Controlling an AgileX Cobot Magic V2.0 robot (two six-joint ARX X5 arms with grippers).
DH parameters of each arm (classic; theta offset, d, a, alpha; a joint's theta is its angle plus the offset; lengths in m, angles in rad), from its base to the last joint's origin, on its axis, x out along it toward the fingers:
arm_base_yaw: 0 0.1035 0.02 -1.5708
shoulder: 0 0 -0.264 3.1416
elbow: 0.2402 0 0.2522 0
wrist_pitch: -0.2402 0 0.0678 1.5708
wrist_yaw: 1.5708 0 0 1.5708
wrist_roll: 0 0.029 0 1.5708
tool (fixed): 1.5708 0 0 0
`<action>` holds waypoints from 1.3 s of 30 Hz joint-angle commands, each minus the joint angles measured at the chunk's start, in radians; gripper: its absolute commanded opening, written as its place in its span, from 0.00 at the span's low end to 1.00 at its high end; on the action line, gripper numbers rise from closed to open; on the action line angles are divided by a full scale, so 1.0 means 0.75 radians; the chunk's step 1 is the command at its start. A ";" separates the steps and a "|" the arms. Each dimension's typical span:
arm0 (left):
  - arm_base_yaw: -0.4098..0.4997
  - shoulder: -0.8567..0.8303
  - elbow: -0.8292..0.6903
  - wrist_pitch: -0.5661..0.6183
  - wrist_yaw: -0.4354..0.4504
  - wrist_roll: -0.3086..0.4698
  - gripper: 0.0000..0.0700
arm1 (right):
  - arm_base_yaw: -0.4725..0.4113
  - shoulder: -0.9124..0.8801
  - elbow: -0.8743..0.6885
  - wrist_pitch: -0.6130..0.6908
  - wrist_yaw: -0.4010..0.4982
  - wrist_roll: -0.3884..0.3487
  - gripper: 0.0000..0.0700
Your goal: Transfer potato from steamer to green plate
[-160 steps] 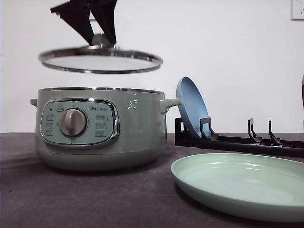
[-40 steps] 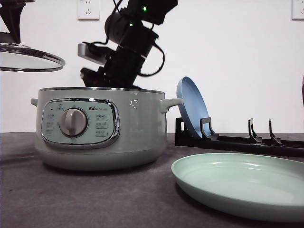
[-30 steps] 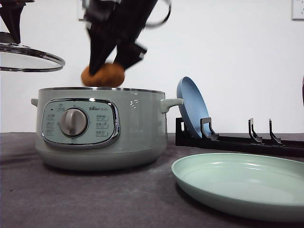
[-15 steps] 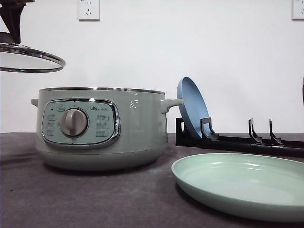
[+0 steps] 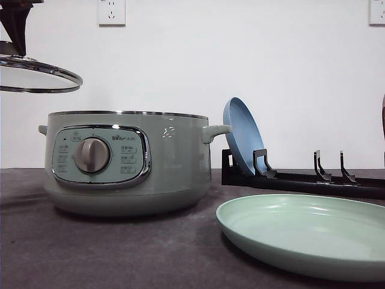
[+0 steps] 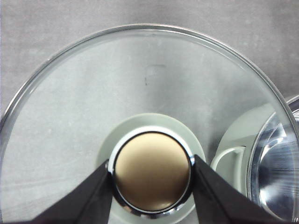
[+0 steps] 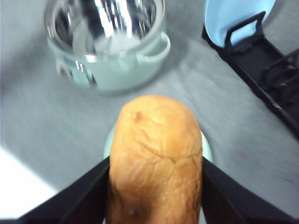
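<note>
The potato (image 7: 155,161) is out of the steamer (image 5: 126,161), and that is the big change: earlier the right arm was lifting it just above the pot's rim in the front view, and that arm has since climbed out of that view altogether. In the right wrist view the right gripper (image 7: 155,196) clamps the orange-brown lump between its dark fingers (image 7: 86,196), high above the bench (image 5: 120,253). Below it the steamer sits open with its shiny bowl showing, and a sliver of pale green rim peeks out on either side of the potato, likely the green plate (image 5: 310,238), though the blur makes that hard to confirm.

Over on the other side, the left gripper (image 6: 152,175) is closed on the brass-coloured knob (image 6: 153,171) of the glass lid (image 6: 140,93), holding it up and to the left of the pot, as half a second ago.

So the extraction looks done. What remains is to bring the potato down onto the green plate and release it. The blue plate (image 5: 242,135) stands in the black rack (image 5: 301,177) behind.
</note>
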 commanded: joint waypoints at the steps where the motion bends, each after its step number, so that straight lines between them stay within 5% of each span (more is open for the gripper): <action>1: -0.001 -0.024 0.065 0.051 0.003 0.003 0.00 | 0.013 -0.037 -0.142 0.101 -0.001 0.131 0.35; 16: -0.003 -0.024 0.065 0.053 0.003 0.002 0.00 | 0.013 0.022 -0.849 0.679 -0.012 0.257 0.35; 39: -0.003 -0.024 0.065 0.057 0.003 -0.002 0.00 | -0.065 0.567 -0.915 1.052 -0.042 0.183 0.35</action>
